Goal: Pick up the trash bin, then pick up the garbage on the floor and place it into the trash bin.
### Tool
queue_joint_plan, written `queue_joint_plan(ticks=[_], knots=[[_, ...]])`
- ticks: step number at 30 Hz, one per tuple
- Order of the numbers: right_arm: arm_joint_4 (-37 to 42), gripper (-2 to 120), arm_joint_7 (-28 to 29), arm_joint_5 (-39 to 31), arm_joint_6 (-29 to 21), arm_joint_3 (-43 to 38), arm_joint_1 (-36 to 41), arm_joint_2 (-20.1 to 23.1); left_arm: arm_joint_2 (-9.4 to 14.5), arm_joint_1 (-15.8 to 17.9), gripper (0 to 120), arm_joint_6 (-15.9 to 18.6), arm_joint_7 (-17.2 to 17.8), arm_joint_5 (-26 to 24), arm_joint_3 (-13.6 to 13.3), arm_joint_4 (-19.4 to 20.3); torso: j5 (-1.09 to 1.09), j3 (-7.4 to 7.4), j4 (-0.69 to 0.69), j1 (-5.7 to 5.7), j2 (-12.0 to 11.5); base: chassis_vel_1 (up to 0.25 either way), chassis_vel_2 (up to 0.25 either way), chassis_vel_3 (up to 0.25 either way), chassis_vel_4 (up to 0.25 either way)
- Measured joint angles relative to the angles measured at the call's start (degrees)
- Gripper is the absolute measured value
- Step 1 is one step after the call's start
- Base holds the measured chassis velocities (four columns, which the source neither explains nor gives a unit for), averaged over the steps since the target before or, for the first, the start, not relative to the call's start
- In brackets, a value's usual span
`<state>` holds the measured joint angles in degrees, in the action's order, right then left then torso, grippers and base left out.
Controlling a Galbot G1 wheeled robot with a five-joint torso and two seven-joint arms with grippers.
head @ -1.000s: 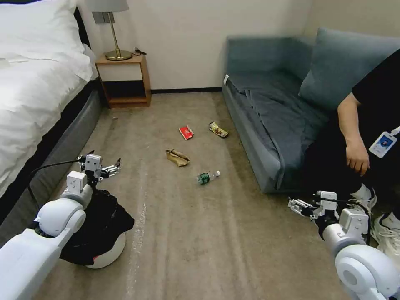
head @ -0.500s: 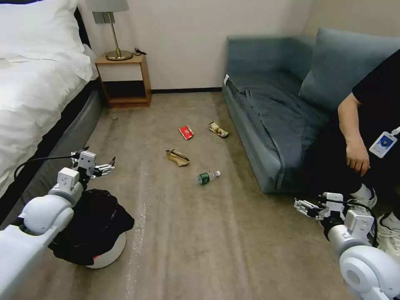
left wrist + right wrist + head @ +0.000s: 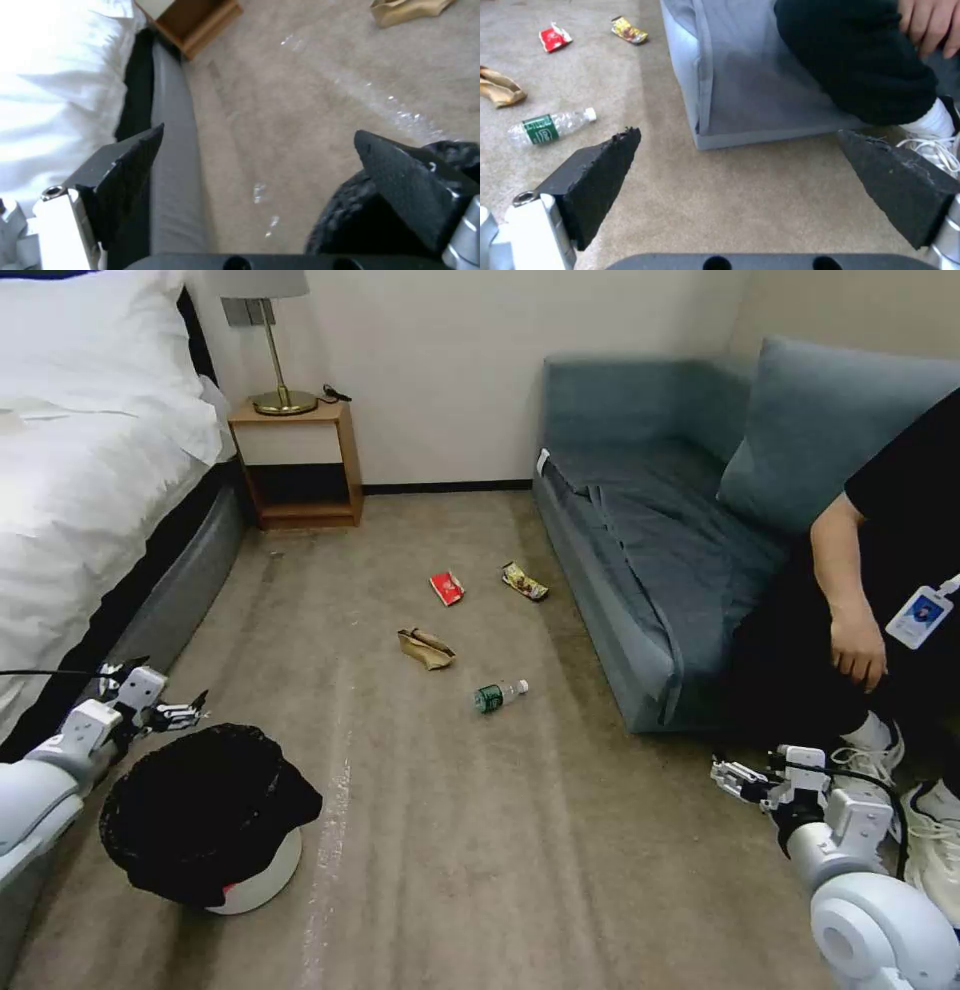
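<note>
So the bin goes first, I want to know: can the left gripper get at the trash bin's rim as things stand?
Probably yes. The left gripper is open beside the trash bin, just above its far rim, with bare carpet around and nothing between; the bed frame runs close alongside.

The trash bin (image 3: 205, 815) is standing upright on the carpeted floor (image 3: 520, 830), a low round white body lined with a crinkled black bag that is spilling over its rim and hiding most of the wall. Well apart from it, the garbage is lying scattered across the middle of the floor. A crumpled brown paper bag (image 3: 426, 647) is lying flattened nearest the middle. Just in front of it a small clear bottle (image 3: 499, 696) with a green label is resting on its side, cap pointing toward the sofa. Farther off, a red snack packet (image 3: 447, 588) and a yellow-brown snack wrapper (image 3: 525, 581) are lying near each other, not touching.
</note>
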<state>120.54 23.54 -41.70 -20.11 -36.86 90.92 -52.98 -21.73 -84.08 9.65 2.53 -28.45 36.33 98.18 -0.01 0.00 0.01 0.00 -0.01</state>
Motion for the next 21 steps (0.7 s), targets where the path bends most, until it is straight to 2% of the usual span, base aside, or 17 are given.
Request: queue_joint_plan(ticks=[1, 2, 4, 5, 7, 8, 10, 17, 21], knots=[[-0.6, 100, -0.3, 0.0, 0.2, 0.1, -0.3, 0.2, 0.9, -2.0, 97, 0.2, 0.0, 0.0, 2.4, 0.2, 0.03, 0.00, -0.01, 0.00, 0.0, 0.000, 0.000, 0.000, 0.000], [-0.6, 100, -0.3, 0.0, 0.2, 0.1, -0.3, 0.2, 0.9, -2.0, 97, 0.2, 0.0, 0.0, 2.4, 0.2, 0.03, 0.00, -0.01, 0.00, 0.0, 0.000, 0.000, 0.000, 0.000], [-1.5, 100, -0.7, -0.1, 0.7, 0.5, -1.2, 0.6, 1.1, -4.7, 97, 0.7, 0.1, 0.0, 6.2, 0.2, 0.00, 0.00, -0.02, 0.00, 0.0, 0.000, 0.000, 0.000, 0.000], [-1.5, 100, -0.7, -0.1, 0.7, 0.5, -1.2, 0.6, 1.1, -4.7, 97, 0.7, 0.1, 0.0, 6.2, 0.2, 0.00, 0.00, -0.02, 0.00, 0.0, 0.000, 0.000, 0.000, 0.000], [-2.3, 100, -0.9, -0.2, 0.9, 1.2, -2.2, 0.8, 0.9, -7.3, 97, 1.6, 0.2, -1.1, 8.6, -0.1, 0.02, 0.00, -0.02, 0.00, 0.0, 0.000, 0.000, 0.000, 0.000], [-2.3, 100, -0.9, -0.2, 0.9, 1.2, -2.2, 0.8, 0.9, -7.3, 97, 1.6, 0.2, -1.1, 8.6, -0.1, 0.02, 0.00, -0.02, 0.00, 0.0, 0.000, 0.000, 0.000, 0.000], [-2.9, 100, -0.9, -0.5, 0.9, 2.4, -3.7, 0.8, -0.3, -9.5, 97, 3.2, 0.2, -2.2, 9.6, -1.0, -0.01, 0.00, -0.01, 0.00, 0.0, 0.000, 0.000, 0.000, 0.000], [-4.1, 100, -0.9, -0.5, 1.0, 4.4, -5.5, 0.8, -1.9, -11.0, 97, 5.3, 0.0, -2.3, 9.4, -3.1, 0.01, 0.00, 0.00, 0.00, 0.0, 0.000, 0.000, 0.000, 0.000], [-4.8, 100, -1.0, -0.5, 1.2, 5.4, -6.2, 0.7, -2.9, -10.6, 97, 6.9, 0.0, -3.2, 7.2, -4.6, 0.00, 0.00, 0.00, 0.00, 0.0, 0.000, 0.000, 0.000, 0.000]])
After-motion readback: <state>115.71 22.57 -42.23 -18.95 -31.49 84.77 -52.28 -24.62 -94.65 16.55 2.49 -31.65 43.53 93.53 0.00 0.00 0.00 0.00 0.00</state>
